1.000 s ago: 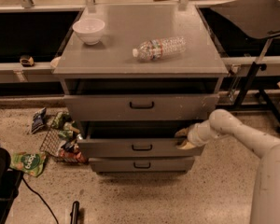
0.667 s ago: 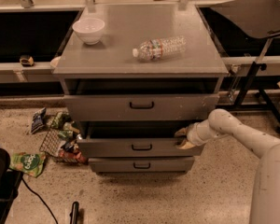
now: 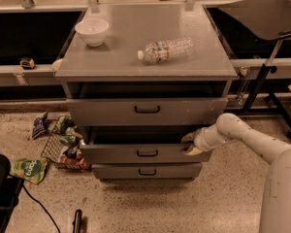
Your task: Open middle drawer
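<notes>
The pale end effector (image 3: 190, 144), partly open, whether its fingers are moving impossible to tell, sits at the right end of the shallow grey metal middle drawer (image 3: 145, 153), whose front stretches leftward.

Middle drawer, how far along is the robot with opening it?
Done: the middle drawer sits partly pulled out, its front ahead of the lowest drawer, with a dark gap showing above it. In hand: the gripper is at the drawer's right front corner, away from the centre handle. Left: backing the gripper away.
</notes>
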### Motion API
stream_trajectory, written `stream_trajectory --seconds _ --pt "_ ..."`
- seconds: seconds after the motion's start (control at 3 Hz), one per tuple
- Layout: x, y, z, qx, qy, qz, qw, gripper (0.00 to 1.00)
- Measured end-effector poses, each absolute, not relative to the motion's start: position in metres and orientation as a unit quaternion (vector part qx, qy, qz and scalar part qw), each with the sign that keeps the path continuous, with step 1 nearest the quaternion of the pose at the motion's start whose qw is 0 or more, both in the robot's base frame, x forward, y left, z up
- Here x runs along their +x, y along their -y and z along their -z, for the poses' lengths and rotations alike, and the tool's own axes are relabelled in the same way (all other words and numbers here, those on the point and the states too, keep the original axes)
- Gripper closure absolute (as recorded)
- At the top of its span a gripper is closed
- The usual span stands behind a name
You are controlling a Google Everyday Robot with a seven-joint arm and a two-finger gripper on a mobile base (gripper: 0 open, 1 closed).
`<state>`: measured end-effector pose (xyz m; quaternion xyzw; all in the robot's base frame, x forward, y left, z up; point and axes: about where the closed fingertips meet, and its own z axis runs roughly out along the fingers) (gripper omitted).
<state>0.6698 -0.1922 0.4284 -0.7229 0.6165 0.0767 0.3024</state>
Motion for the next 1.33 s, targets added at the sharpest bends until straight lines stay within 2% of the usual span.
stream_trajectory --seconds 0.33,0.67,1.33 --pt "0.667 0.188 -0.422 -0.728 -0.616 -0.087 0.289 0.12" --pt "0.654 0.18 -0.412 -0.74 -0.614 -0.106 0.252 0.0" --pt "0.625 0.168 -0.416 -0.742 -0.627 -0.124 0.201 0.0"
